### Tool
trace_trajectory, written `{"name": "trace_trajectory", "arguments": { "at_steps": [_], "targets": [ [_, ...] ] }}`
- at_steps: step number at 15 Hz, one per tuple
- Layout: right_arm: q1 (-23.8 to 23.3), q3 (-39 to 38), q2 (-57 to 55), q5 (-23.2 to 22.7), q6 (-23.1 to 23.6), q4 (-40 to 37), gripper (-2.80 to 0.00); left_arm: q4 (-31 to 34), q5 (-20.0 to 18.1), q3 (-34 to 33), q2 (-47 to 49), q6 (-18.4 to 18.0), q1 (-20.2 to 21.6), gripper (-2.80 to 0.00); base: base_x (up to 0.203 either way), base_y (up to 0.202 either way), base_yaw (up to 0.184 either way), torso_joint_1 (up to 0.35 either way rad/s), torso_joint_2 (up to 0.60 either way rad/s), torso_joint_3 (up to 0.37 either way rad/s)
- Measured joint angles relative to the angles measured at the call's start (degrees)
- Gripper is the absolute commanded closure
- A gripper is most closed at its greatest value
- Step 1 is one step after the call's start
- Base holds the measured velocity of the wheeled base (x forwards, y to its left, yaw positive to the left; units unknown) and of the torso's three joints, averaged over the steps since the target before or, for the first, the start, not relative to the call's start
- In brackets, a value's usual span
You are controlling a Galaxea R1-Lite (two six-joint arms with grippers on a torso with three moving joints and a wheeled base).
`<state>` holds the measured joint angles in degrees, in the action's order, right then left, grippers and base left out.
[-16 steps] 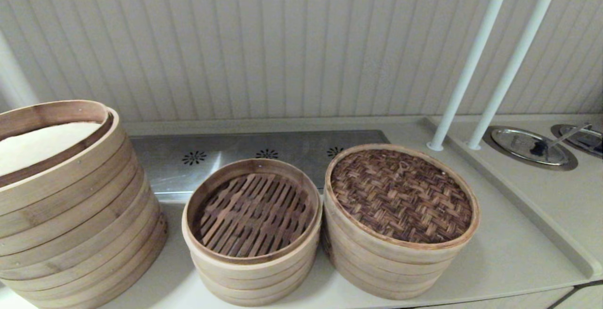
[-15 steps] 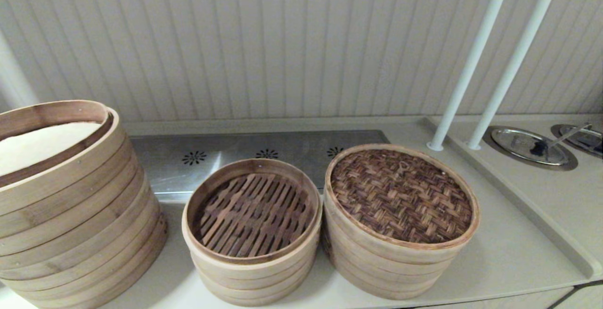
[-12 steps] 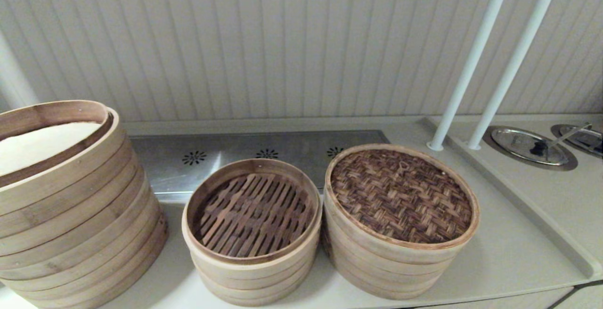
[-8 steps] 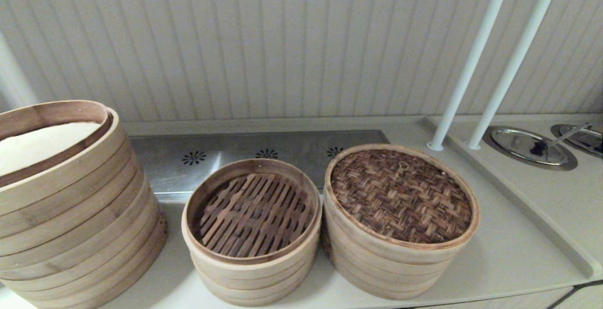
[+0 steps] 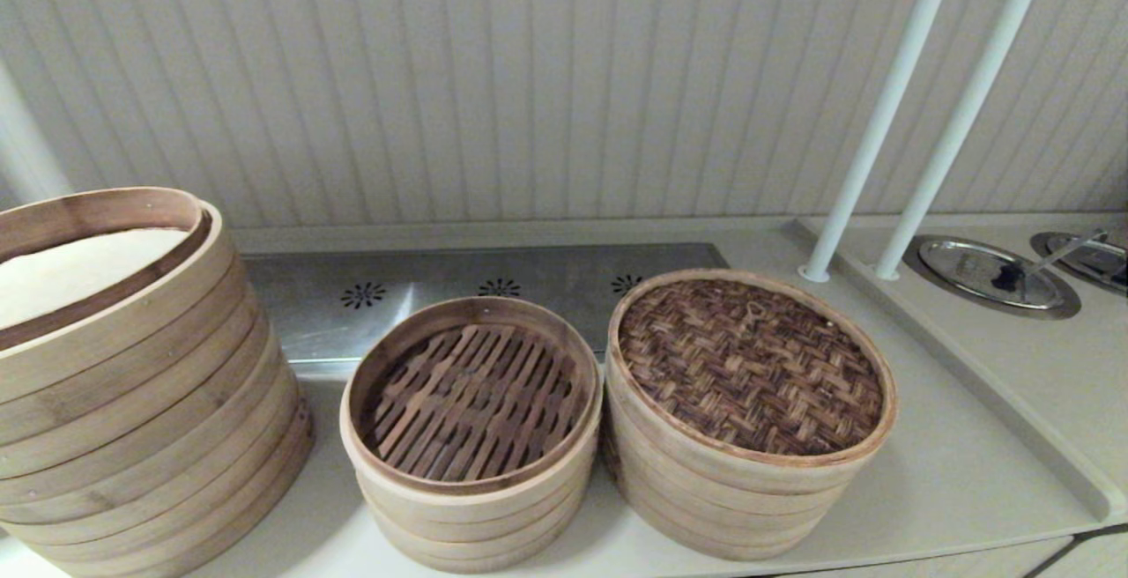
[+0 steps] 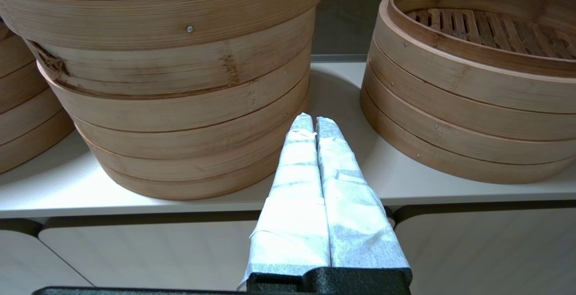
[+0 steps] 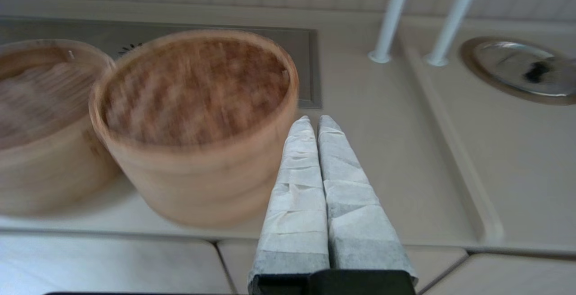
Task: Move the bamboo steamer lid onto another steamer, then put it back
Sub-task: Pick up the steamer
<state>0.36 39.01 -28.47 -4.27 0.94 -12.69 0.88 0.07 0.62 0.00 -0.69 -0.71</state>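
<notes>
At your 9 o'clock on the bench (image 5: pixel 925 481) stands the large steamer (image 5: pixel 132 384), tall, with a white inside. Your left claw (image 6: pixel 314 122) sits low in front of the bench edge, out of the head view; its wrapped fingers (image 6: pixel 297 169) are pressed together on nothing, the tips aimed at the gap between the large steamer and the smallest steamer (image 5: pixel 471 433). That smallest steamer stands at 6 o'clock, open, its dark slatted floor showing, and it is touching or just beside the lidded steamer (image 5: pixel 731 499) on its 3 o'clock side. The bamboo steamer lid (image 5: pixel 749 365) rests flat on that lidded steamer, its small loop handle (image 5: pixel 754 309) toward 12 o'clock on the woven top. Your right claw (image 7: pixel 314 122) is above bench height in front of the lidded steamer, fingers (image 7: pixel 344 182) pressed together and empty, apart from the lid. Two white poles (image 5: pixel 890 111) rise at 2 o'clock, and round metal covers (image 5: pixel 991 274) sit in the bench at 3 o'clock.
</notes>
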Motion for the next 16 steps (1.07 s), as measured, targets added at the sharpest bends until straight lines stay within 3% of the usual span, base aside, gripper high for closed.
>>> {"name": "trace_trajectory", "arguments": {
  "at_steps": [4, 8, 10, 12, 13, 14, 16],
  "targets": [
    [3.5, 23.1, -25.8, -0.1, -5.1, -6.1, 0.0, 0.0, 0.0, 0.0, 0.0, 0.0, 0.0, 0.0, 0.0, 0.0, 0.0, 0.0, 0.0, 0.0],
    [11.3, 51.4, -50.2, 2.2, -11.8, -25.4, 0.0, 0.0, 0.0, 0.0, 0.0, 0.0, 0.0, 0.0, 0.0, 0.0, 0.0, 0.0, 0.0, 0.0],
    [15.7, 62.8, -60.4, 5.4, -14.5, -35.1, 0.0, 0.0, 0.0, 0.0, 0.0, 0.0, 0.0, 0.0, 0.0, 0.0, 0.0, 0.0, 0.0, 0.0],
    [19.9, 69.5, -69.5, 11.2, -16.8, -42.5, 0.0, 0.0, 0.0, 0.0, 0.0, 0.0, 0.0, 0.0, 0.0, 0.0, 0.0, 0.0, 0.0, 0.0],
    [21.8, 70.9, -73.1, 13.9, -17.9, -44.4, -2.19, 0.0, 0.0, 0.0, 0.0, 0.0, 0.0, 0.0, 0.0, 0.0, 0.0, 0.0, 0.0, 0.0],
    [23.5, 71.8, -76.4, 15.8, -19.6, -45.3, -2.8, 0.0, 0.0, 0.0, 0.0, 0.0, 0.0, 0.0, 0.0, 0.0, 0.0, 0.0, 0.0, 0.0],
    [25.9, 72.6, -80.9, 16.9, -22.3, -45.7, -2.8, 0.0, 0.0, 0.0, 0.0, 0.0, 0.0, 0.0, 0.0, 0.0, 0.0, 0.0, 0.0, 0.0]
  ]
}}
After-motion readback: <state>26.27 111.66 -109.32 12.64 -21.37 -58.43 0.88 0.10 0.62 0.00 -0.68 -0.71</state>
